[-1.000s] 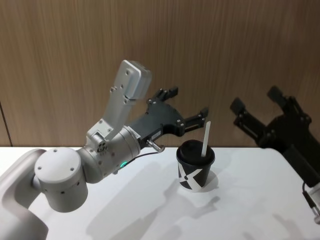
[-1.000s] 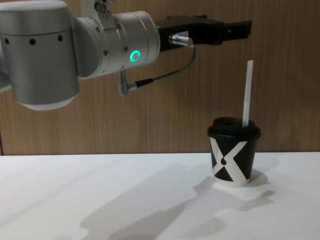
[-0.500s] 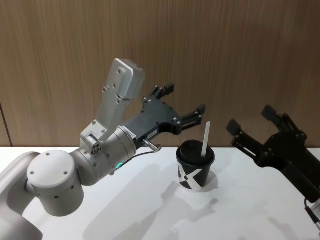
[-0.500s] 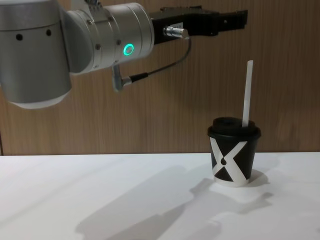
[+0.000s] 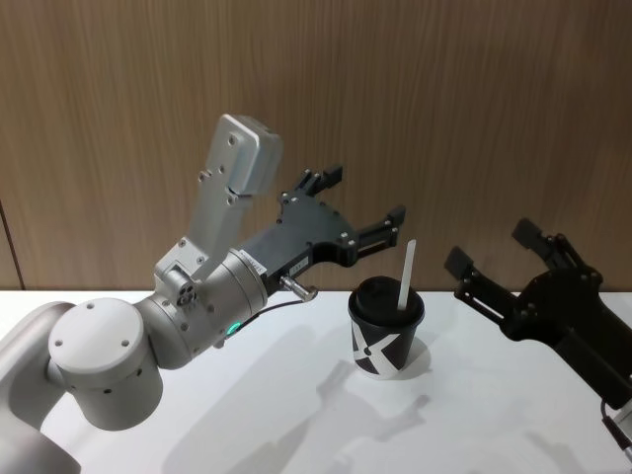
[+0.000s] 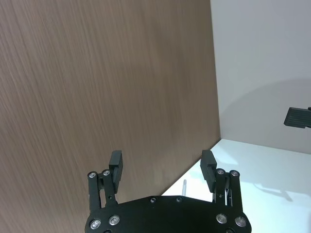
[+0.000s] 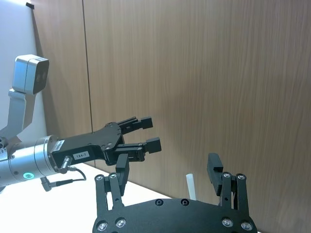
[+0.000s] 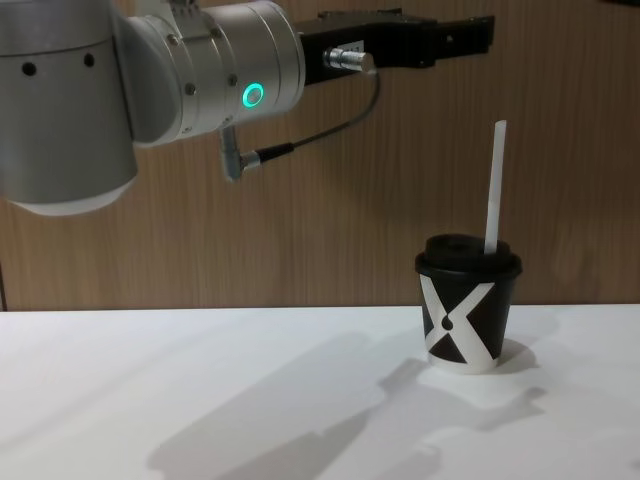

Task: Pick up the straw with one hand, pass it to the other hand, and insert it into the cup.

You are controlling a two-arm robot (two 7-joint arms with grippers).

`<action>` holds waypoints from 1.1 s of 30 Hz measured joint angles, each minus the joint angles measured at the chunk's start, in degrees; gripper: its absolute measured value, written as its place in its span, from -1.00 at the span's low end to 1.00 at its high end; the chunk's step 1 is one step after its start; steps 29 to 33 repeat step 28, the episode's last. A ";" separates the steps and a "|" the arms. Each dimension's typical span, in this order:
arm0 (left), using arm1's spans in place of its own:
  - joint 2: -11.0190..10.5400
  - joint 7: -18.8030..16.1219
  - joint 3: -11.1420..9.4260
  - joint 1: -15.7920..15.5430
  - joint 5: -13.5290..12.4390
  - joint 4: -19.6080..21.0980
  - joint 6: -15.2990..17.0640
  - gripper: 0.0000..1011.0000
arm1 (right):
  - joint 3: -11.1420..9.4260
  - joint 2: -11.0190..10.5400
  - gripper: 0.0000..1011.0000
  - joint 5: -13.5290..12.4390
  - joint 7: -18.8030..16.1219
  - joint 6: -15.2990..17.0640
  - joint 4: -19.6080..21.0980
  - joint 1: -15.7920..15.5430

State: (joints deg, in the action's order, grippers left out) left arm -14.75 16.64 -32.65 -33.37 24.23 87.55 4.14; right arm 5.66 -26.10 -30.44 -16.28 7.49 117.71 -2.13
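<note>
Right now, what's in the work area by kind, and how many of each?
Cup: 1, black with a white X, on the white table
Straw: 1, white, standing in the cup's lid
Hands: 2, left hand and right hand, both open and empty
Total: 4

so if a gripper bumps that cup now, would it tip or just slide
The cup is small, paper-looking and narrower at its base, so it is probably light and may slide or tip easily. The straw stands tall out of the lid, so a knock up there would likely lever it over. Both the left gripper and the right gripper hang open, apart from it.
</note>
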 joint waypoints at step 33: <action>-0.08 0.06 0.23 0.26 0.13 0.43 0.24 0.98 | 0.02 -0.31 0.98 -0.19 -0.14 0.16 -0.05 -0.22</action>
